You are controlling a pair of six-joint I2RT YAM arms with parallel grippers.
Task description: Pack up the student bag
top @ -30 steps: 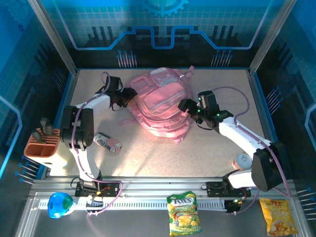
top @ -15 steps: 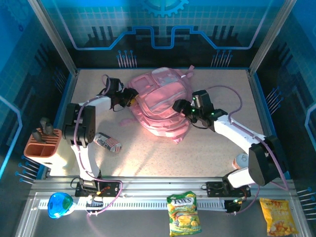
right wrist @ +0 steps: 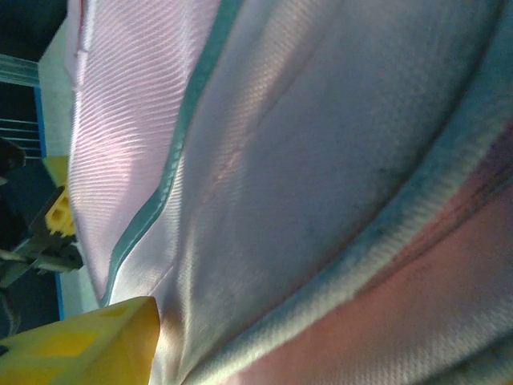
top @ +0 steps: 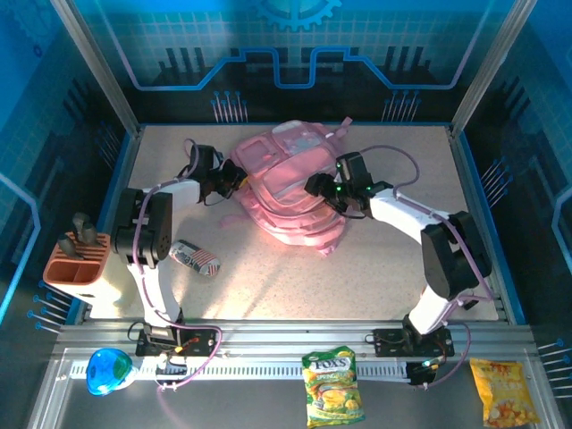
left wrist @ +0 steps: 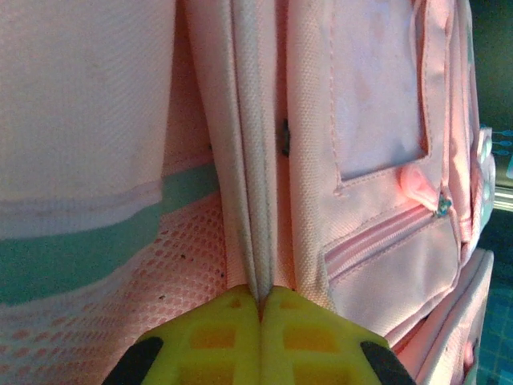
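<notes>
The bag (top: 290, 183) lies flat on the far half of the worktop (top: 375, 268), near the middle, pale top panel toward the back wall and its pink pockets stacked toward the arms. A strap end sticks up at its far right corner.

The left pincer (top: 234, 175) sits at the bag's left edge. In the left wrist view the left pincer (left wrist: 260, 303) has its yellow pads pressed together on a raised pink seam of the bag. The ridge of cloth runs straight up out of the pinch, with pink mesh and a mint band to one side and a zipped pocket to the other.

The right pincer (top: 315, 188) is over the bag's right half, down against the cloth. The right wrist view is very close on pale pink fabric with a mint piping line, and one yellow finger (right wrist: 88, 345) touches it at the lower left corner — this pincer stands more than half open, but whether it grips anything, I cannot tell.

Left and nearer the arms from the bag, well apart from it, lies a small striped pack (top: 195, 257). Farther left is an orange caddy (top: 79, 259). On the front rail, well clear of the bag, lie a blue cup (top: 107, 371), a green snack bag (top: 332, 386) and a yellow snack bag (top: 503, 393).
</notes>
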